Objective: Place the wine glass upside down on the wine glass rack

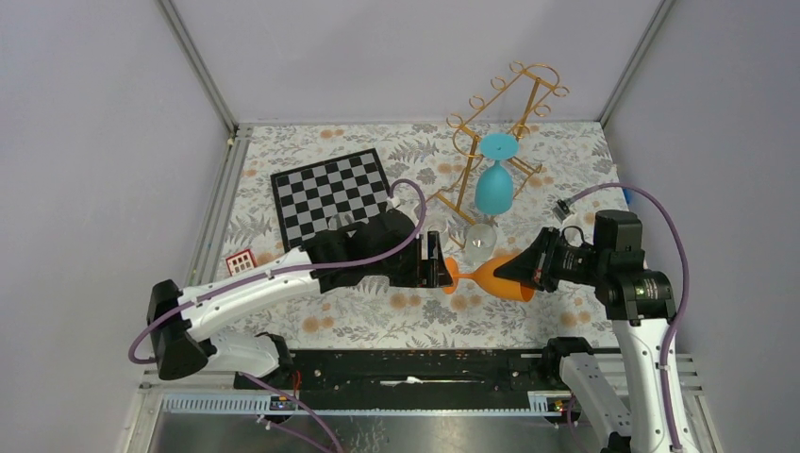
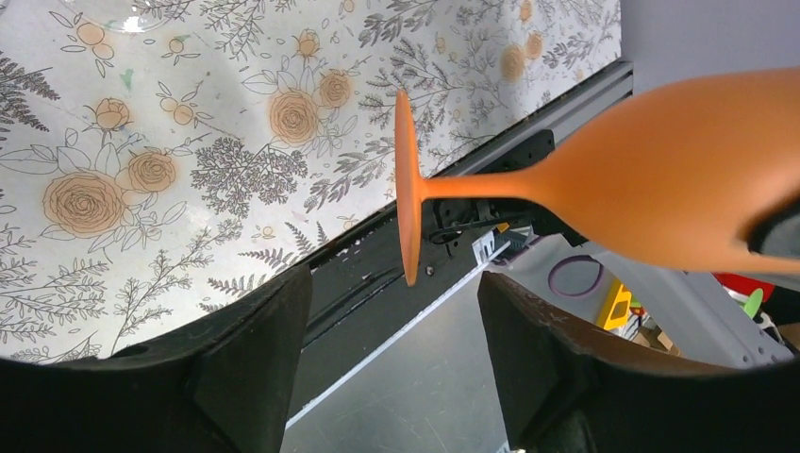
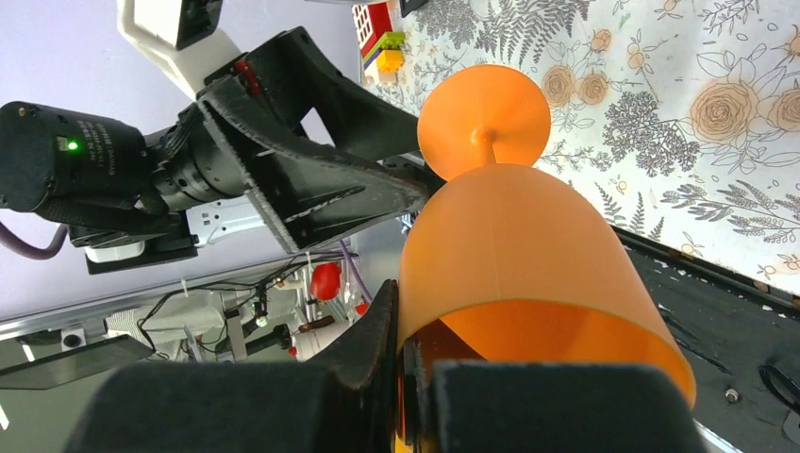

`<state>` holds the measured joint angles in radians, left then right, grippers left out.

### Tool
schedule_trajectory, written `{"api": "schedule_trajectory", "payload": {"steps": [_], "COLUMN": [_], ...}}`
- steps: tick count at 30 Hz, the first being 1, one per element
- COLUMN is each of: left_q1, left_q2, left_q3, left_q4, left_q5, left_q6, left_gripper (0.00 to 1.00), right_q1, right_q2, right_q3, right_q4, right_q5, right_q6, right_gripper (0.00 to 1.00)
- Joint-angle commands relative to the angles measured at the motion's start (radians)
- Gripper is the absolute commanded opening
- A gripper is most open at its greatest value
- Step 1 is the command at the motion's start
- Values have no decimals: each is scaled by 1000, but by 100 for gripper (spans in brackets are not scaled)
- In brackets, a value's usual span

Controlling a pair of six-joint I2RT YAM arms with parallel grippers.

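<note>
Orange glass (image 1: 491,276): 1 | blue glass (image 1: 493,189): 1 | clear glass (image 1: 479,241): maybe 1 | rack (image 1: 528,99): 1

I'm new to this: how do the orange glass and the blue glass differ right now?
The orange glass lies sideways in the air; the blue glass hangs upside down. The orange glass is pinched at its rim by the right gripper; the blue glass sits in the gold rack, untouched. Both are opaque stemmed glasses.
</note>
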<state>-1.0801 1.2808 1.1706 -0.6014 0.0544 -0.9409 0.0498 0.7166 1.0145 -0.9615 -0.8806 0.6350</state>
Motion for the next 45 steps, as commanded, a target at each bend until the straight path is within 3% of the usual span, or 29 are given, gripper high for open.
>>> {"api": "schedule_trajectory", "payload": {"steps": [1, 13, 23, 28, 34, 41, 45], "left_q1": [-6, -9, -9, -9, -8, -7, -7], "left_q2": [30, 73, 79, 48, -10, -139, -230], "left_q3": [61, 35, 29, 19, 18, -25, -46], "left_q4": [68, 98, 105, 101, 62, 39, 32], "left_q5": [-42, -11, -1, -47, -208, -381, -472], "left_q6": [-13, -27, -24, -23, 3, 81, 179], "left_gripper": [68, 42, 0, 0, 0, 0, 0], "right_q1": [8, 10, 11, 11, 10, 11, 12], "right_q2": [-27, -38, -40, -36, -23, 12, 14], "right_q3": [-32, -60, -40, -62, -39, 1, 6], "right_q4": [78, 118, 86, 116, 48, -4, 1], "right_q5": [-63, -103, -75, -74, -12, 18, 29], "right_q6": [47, 76, 56, 65, 7, -55, -54], "right_gripper": [0, 0, 1, 35, 68, 97, 100]}}
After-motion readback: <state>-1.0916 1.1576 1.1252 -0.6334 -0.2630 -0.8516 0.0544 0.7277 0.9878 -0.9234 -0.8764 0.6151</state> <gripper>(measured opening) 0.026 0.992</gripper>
